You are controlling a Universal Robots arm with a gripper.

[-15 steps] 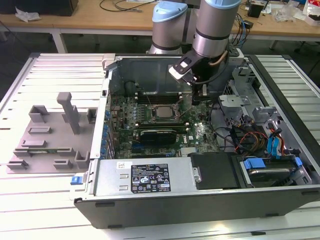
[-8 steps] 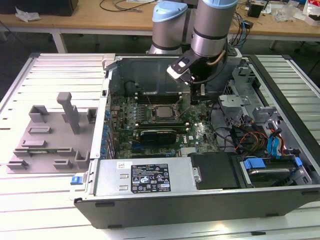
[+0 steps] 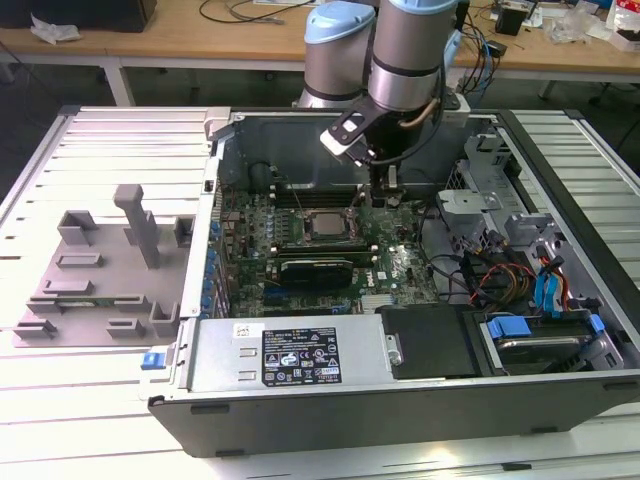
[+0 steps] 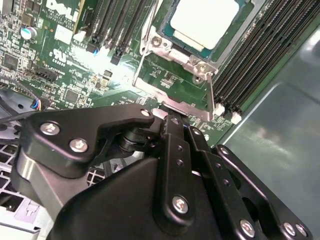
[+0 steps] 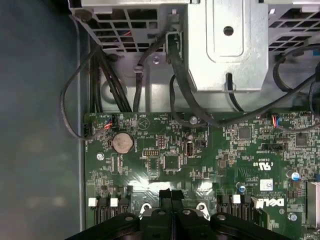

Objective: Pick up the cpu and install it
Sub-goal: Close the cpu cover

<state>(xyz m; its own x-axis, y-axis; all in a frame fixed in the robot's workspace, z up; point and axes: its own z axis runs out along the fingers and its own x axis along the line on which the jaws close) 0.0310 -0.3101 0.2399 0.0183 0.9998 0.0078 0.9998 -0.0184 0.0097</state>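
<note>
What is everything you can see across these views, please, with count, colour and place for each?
computer case: one, dark grey, open, centre of the exterior view
motherboard: one, green, inside the case
cpu: one, silver, seated in the socket
memory slots: several, black, beside the socket
coin battery: one, silver, on the motherboard
tray: one, grey, on the exterior view's left of the case
cables: several, mostly black, in the case on the exterior view's right
arm: one, grey and pale blue, above the case
pincer: one, black, shut, tips at the socket's metal edge
</note>
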